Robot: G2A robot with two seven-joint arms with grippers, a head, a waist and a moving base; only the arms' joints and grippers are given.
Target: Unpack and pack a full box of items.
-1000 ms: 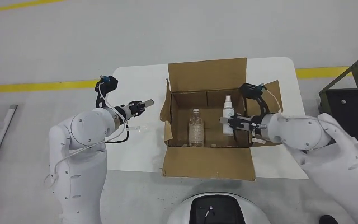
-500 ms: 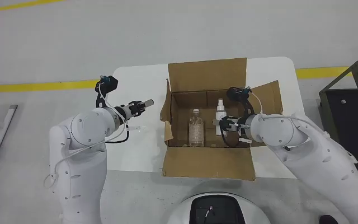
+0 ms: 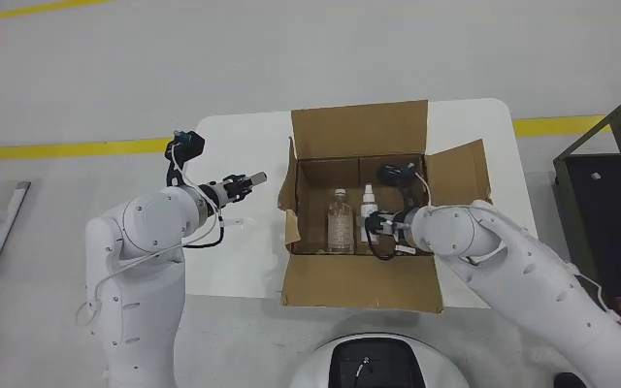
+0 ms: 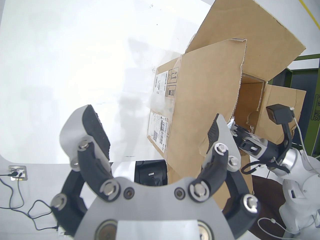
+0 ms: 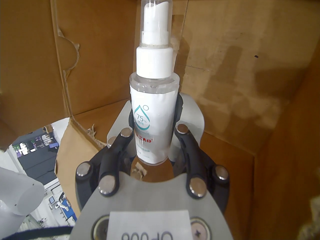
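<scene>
Right claw clamps spray bottle inside box, clear bottle to its left; left claw gapes wide; packing seemingly under way.

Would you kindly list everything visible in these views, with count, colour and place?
Open corrugated cardboard box: one, brown, on the table, flaps spread.
Clear plastic bottle: one, transparent, inside the box, on the left arm's side of the spray bottle.
Small plastic spray bottle: one, white label and clear cap, inside the box, held by the right gripper.
Rounded table: one, white, under the box.
Floor stripe: one, yellow, beyond the table.
Metal frame: one, dark green, beside the table.
Left gripper: grey and black, open, over the table beside the box.
Right gripper: grey and black, shut on the spray bottle.
</scene>
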